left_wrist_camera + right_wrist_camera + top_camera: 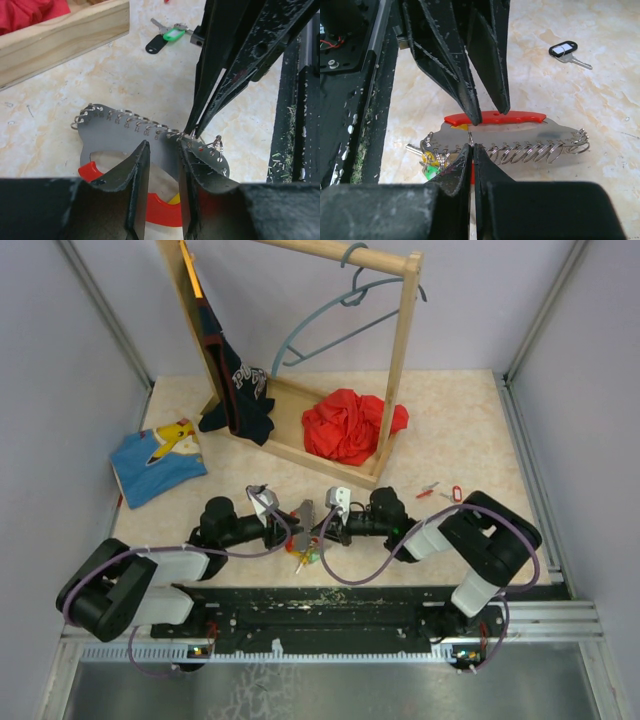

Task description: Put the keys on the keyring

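While the keyring [520, 131] is held above the worktop [450, 420] between the arms, the right tool [472, 152] is clenching one of its wire loops. The left tool [163, 148] is standing released, straddling its grey plate. Loose keys [172, 35] are lying well apart.

Bright even light, soft shadows, mild glare on the keyring [520, 134], blurred foreground.

Pale lilac walls [90, 300] and grey metal corner rails [545, 305] enclose a beige marbled tabletop [460, 420] under even light, where a wooden clothes rack [402, 370] carries a blue-grey hanger [352, 298] on its top bar.
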Robot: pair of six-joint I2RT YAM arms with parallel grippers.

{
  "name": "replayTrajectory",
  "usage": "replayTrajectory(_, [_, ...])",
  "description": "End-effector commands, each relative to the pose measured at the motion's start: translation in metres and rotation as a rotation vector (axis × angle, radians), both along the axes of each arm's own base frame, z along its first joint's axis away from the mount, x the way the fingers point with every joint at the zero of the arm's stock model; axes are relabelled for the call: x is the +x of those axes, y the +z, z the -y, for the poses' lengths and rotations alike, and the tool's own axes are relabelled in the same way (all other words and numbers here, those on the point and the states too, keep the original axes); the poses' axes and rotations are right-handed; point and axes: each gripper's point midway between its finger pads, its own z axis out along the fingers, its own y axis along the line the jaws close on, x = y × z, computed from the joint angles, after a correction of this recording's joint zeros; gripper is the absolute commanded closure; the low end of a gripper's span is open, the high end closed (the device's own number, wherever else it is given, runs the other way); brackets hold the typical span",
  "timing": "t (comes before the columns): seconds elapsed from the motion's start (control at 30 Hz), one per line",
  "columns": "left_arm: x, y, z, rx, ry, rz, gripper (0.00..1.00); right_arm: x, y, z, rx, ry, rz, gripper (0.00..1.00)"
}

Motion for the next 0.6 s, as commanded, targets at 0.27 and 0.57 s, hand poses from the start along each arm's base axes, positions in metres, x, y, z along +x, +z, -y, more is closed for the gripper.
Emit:
replayTrajectory(0.27, [-0.007,0.016,0.0,-0.075,-0.037,0.029,0.63,0.009,0.023,-0.007,0.141,-0.039,0.04,1.0])
replayTrajectory(0.57, [-0.01,0.019,0.0,-0.095,-0.061,0.036,0.6,0.009,0.033,-0.004,0.189,-0.049,0.055,1.0])
